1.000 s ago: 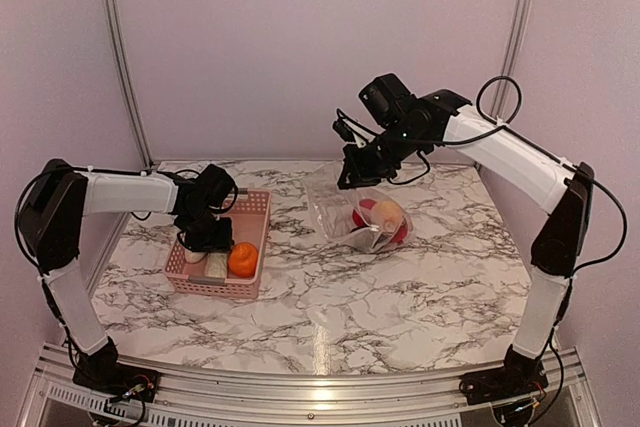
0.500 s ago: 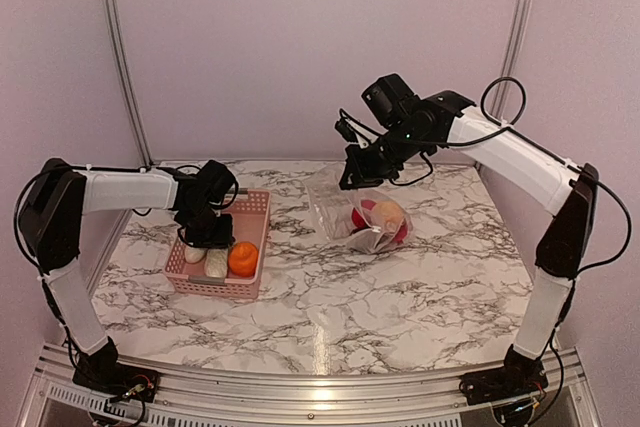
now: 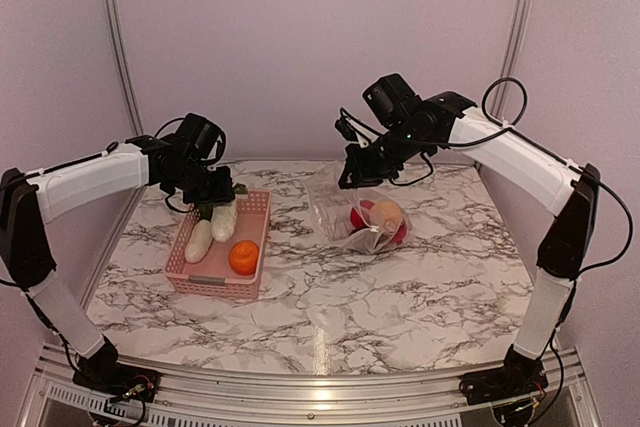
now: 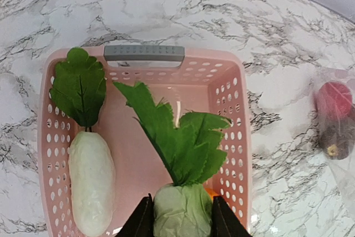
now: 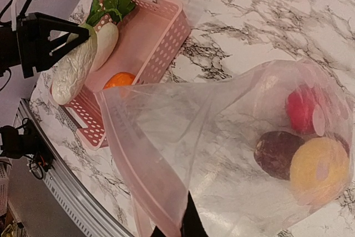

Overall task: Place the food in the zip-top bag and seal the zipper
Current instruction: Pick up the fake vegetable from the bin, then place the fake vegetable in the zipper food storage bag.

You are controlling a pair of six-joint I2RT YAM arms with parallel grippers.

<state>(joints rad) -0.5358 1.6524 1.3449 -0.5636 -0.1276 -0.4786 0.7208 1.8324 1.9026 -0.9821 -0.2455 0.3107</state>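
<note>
top external view: the left gripper [image 4: 182,221] is clamped on a white radish [image 4: 182,206] over the pink basket [image 4: 239,137]. in the left wrist view the radish's long axis runs along the basket's length, its leaves [image 4: 173,137] fanned toward the grey handle [image 4: 144,53]. a second radish [image 4: 91,181] lies along the left wall, leaves pointing the same way. an orange [image 3: 243,257] sits at the near end. the right gripper [image 5: 178,228] pinches the zip-top bag [image 5: 233,137] at its mouth, holding the zipper [image 5: 140,164] edge up and open toward the basket. the bag's bottom rests on the marble table [image 3: 400,287], holding a red piece [image 5: 302,109], a dark brown piece [image 5: 277,151] and a yellow fruit [image 5: 319,170].
</note>
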